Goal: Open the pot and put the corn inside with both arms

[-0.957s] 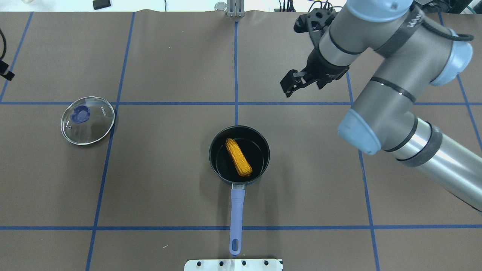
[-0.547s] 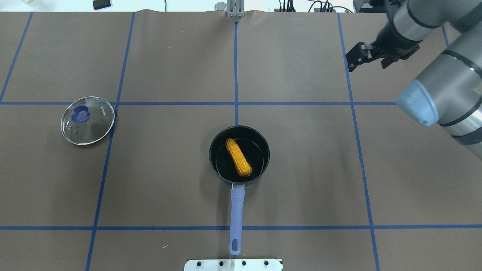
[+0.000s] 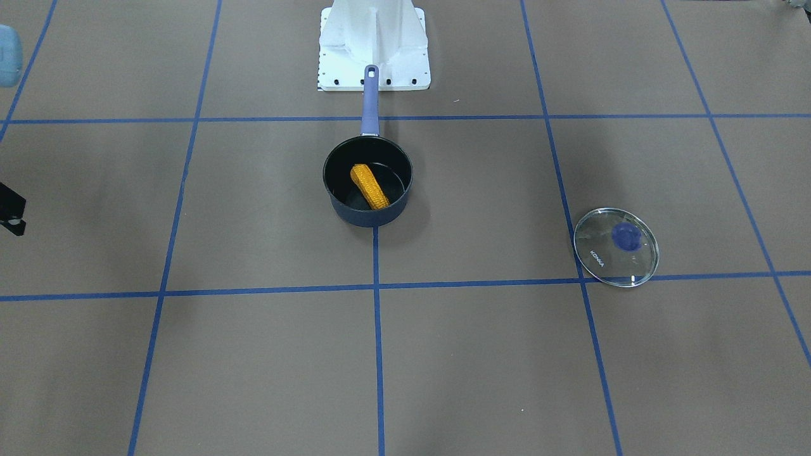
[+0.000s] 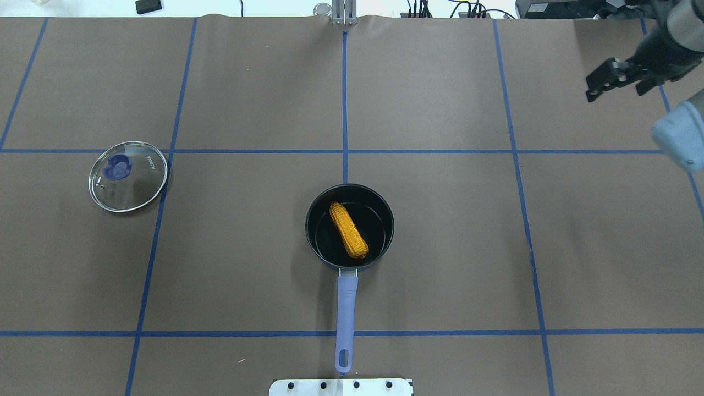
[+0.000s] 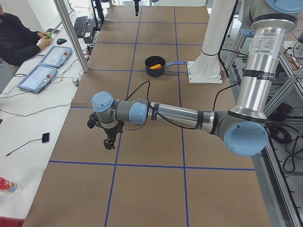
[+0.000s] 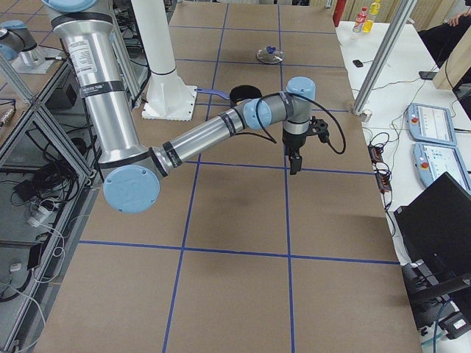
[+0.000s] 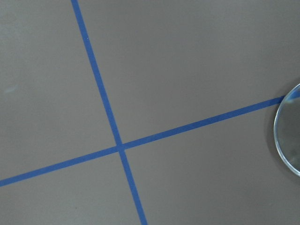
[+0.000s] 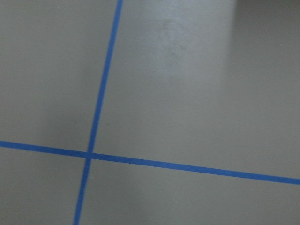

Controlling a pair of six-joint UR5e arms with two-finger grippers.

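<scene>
The dark navy pot point(image 4: 324, 242) stands open at the table's middle, its purple-blue handle point(image 4: 346, 308) pointing at the robot's base. The yellow-orange corn point(image 4: 348, 230) lies inside it, also in the front-facing view point(image 3: 369, 186). The pot's wall point(image 3: 367, 217) shows there too. My right gripper point(image 4: 615, 91) is open and empty, high at the far right, well away from the pot. My left gripper point(image 5: 110, 142) shows only in the exterior left view, hanging beyond the lid, open and empty.
The round glass lid point(image 4: 127, 176) with a purple knob lies flat at the left, and its edge shows in the left wrist view point(image 7: 287, 131). The robot's white base plate point(image 4: 341, 386) sits just behind the handle's end. An operator point(image 5: 19, 38) sits beside the table.
My right arm has drawn back from above the table's middle to the far right edge, its gripper staying open. The corn, pot and lid have not moved.
</scene>
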